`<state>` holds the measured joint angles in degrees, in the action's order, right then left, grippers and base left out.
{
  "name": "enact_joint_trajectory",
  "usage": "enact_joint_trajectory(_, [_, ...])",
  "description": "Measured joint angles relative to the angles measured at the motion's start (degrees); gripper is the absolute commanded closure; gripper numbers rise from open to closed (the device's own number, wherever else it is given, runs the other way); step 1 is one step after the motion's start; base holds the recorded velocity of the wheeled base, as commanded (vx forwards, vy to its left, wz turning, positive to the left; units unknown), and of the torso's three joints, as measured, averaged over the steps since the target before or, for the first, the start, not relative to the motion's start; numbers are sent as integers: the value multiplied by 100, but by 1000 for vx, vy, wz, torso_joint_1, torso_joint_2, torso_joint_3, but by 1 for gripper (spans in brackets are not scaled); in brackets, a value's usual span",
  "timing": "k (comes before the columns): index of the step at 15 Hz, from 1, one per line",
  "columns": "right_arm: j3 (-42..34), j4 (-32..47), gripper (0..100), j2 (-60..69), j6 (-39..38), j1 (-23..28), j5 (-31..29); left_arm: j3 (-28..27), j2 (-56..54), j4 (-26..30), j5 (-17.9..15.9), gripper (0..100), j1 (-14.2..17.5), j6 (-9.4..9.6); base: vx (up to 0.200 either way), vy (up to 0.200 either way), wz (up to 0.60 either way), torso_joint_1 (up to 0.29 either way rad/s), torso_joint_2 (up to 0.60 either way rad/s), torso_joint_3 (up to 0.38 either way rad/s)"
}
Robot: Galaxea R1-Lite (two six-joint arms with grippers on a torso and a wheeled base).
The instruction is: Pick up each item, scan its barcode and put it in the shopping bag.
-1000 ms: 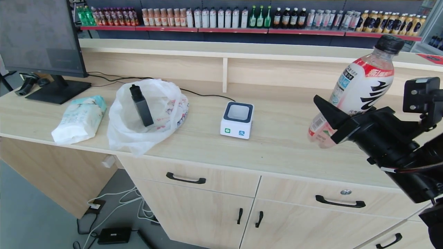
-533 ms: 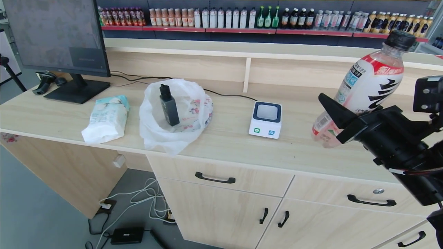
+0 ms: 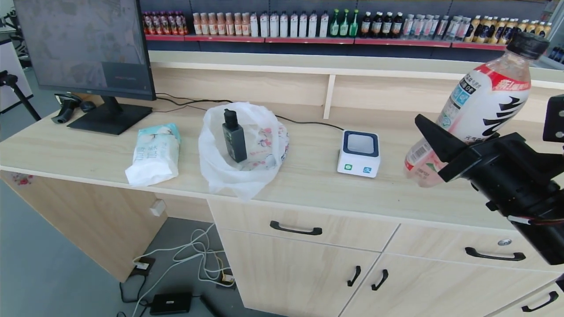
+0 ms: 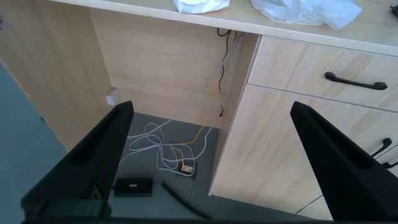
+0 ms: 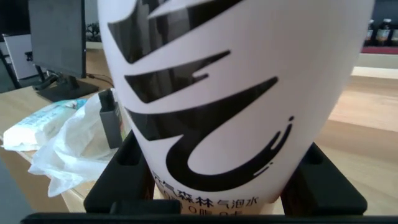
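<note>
My right gripper point(image 3: 447, 143) is shut on a clear drink bottle point(image 3: 478, 103) with a black cap and a white, red and black label, held tilted above the counter to the right of the white barcode scanner point(image 3: 359, 153). The same bottle point(image 5: 230, 93) looms close in the right wrist view. A white plastic shopping bag point(image 3: 246, 149) lies open on the counter with a dark bottle point(image 3: 234, 137) upright inside. A tissue pack point(image 3: 154, 152) lies left of the bag. My left gripper point(image 4: 211, 155) hangs open in front of the counter, facing the cabinet front.
A monitor point(image 3: 88, 48) on its stand and a handheld scanner point(image 3: 66, 110) occupy the counter's far left. A cable point(image 3: 304, 121) runs behind the bag. Drawers with black handles point(image 3: 295, 229) lie below. A raised back ledge point(image 3: 326, 70) borders the counter.
The head camera has shifted, so the whole scene sits further right. The held bottle now stands nearer the scanner than before. Things on the counter have not moved.
</note>
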<state>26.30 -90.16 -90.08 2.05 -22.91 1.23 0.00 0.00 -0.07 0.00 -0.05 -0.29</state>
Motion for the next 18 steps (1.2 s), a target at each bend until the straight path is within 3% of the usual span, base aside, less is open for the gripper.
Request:
enact_joint_trajectory(5, [267, 15, 100, -212, 24, -16, 21, 0, 0, -2, 0, 0, -9, 0, 200, 0, 0, 13, 7, 0])
enact_joint_trajectory(12, [697, 4, 100, -840, 495, 6, 249, 0, 0, -2, -2, 0, -5, -2, 0, 0, 0, 0, 0, 0])
enact_joint_trajectory(18, [1655, 20, 100, -1428, 1790, 190, 312, 0, 0, -9, 0, 0, -5, 5, 0, 0, 0, 0, 0, 0])
